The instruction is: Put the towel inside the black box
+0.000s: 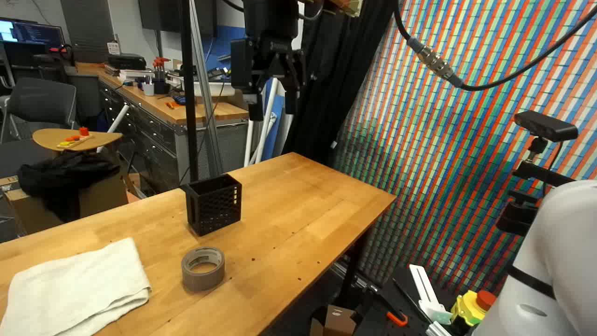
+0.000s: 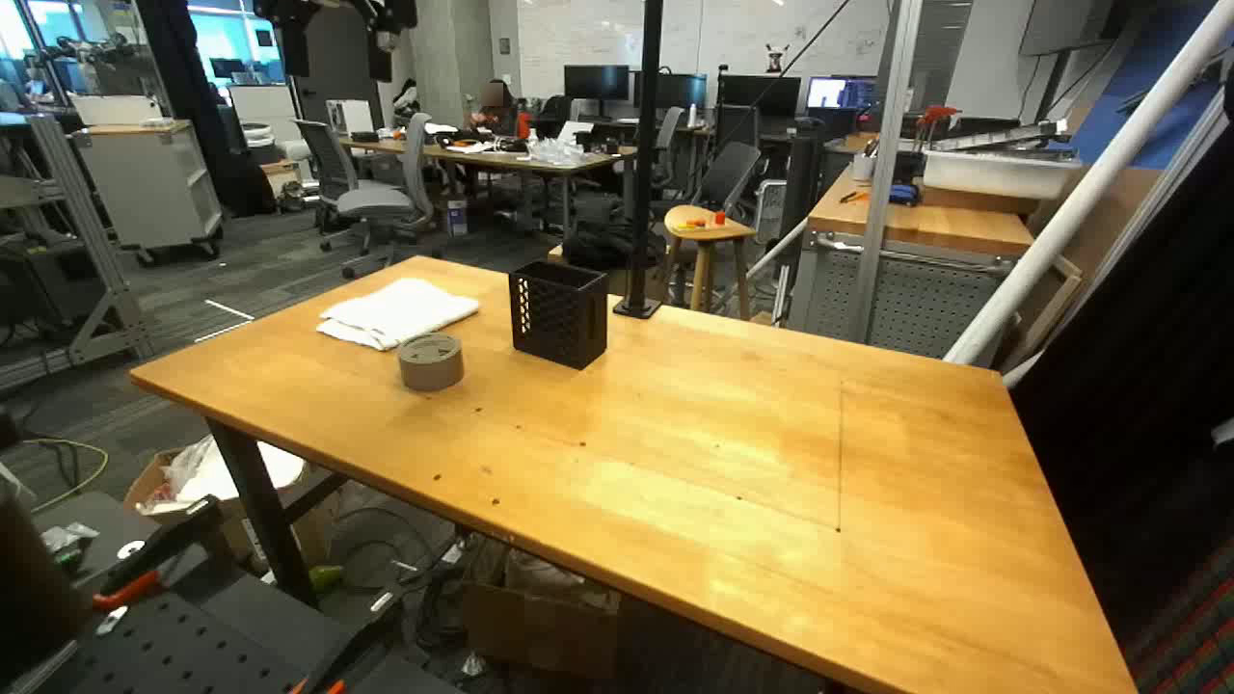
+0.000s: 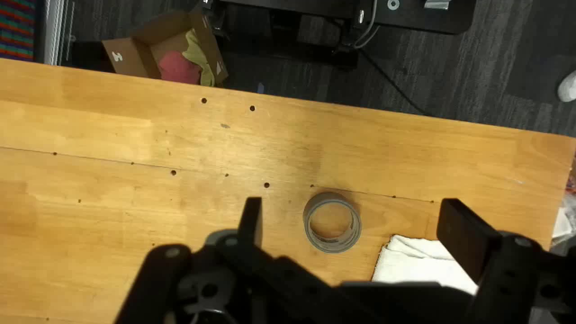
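In an exterior view the towel (image 1: 77,289) lies folded flat at the near left of the table (image 1: 303,210); the black box (image 1: 214,205) stands upright to its right and farther off, mouth upward; the gripper (image 1: 273,108) hangs well above the table, spread wide, with nothing held between its tips. The towel looks soft, limp and light, and should take a firm pinch without slipping or harm; its loose layers may slide apart, though, so the best hold is probably near the middle, where the cloth can be gathered into a bunch; taken by one corner it would likely trail and drape over the rim, since it looks wider than the box's mouth; the perforated walls might also catch a stray edge. A grey tape roll (image 2: 431,366) sits just beside the towel, not touching it in the wrist view; a low approach from that side could knock it; a black post (image 2: 647,145) rises close to the box at the table's far edge and must be avoided.
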### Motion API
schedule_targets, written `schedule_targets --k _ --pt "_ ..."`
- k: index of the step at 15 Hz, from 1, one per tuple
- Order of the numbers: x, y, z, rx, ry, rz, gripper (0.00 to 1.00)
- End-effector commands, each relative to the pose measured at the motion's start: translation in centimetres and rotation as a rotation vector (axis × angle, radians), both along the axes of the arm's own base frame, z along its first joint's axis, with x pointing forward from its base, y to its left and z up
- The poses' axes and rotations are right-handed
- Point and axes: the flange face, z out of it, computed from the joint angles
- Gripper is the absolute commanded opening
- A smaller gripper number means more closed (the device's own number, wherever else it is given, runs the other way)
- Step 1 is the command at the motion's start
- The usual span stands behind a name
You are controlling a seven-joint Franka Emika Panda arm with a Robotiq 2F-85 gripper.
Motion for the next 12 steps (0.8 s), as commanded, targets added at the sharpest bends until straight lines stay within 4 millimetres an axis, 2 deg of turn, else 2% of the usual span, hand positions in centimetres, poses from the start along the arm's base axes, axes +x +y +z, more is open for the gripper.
schedule_targets --k 1,8,12 --pt "0.1 0.0 0.2 0.001 -0.004 0.000 1.00" --pt "0.0 0.0 0.8 0.002 -0.016 0.000 1.00" --pt "1.8 3.4 -0.9 -0.038 -0.040 0.058 1.00"
